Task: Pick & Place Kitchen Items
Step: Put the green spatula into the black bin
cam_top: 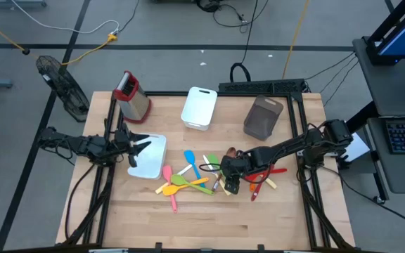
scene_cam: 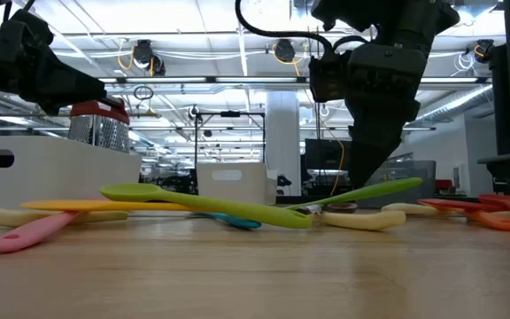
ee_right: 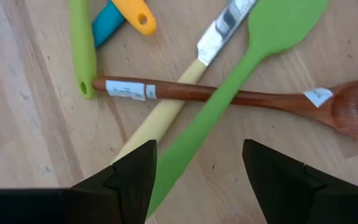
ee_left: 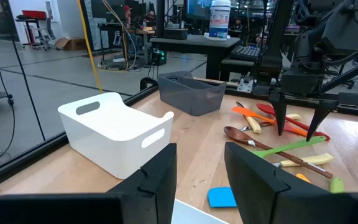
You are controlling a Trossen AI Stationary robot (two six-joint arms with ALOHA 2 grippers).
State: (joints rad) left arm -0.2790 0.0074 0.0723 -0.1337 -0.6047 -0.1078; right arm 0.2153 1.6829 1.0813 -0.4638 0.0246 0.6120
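Observation:
The kitchen items lie scattered on the wooden table's middle. They include a green spatula (ee_right: 229, 106), a brown wooden spoon (ee_right: 247, 98) crossing under it, a cream-handled knife (ee_right: 166, 115), a blue spatula (cam_top: 189, 160), a pink spoon (cam_top: 170, 188) and red and orange utensils (cam_top: 269, 173). My right gripper (ee_right: 197, 186) stands open over the pile (cam_top: 229, 183), pointing steeply down. Its fingers (ee_left: 281, 121) stand on either side of the green spatula's handle, a little above it. My left gripper (ee_left: 201, 180) waits open at the table's left (cam_top: 138, 146), level, with nothing between its fingers.
A deep white bin stands under my left gripper. A white bin (cam_top: 200, 107) and a grey bin (cam_top: 263, 117) stand at the far side, and a metal grater with a red top (cam_top: 132, 95) stands at the far left. Bare wood lies along the near edge.

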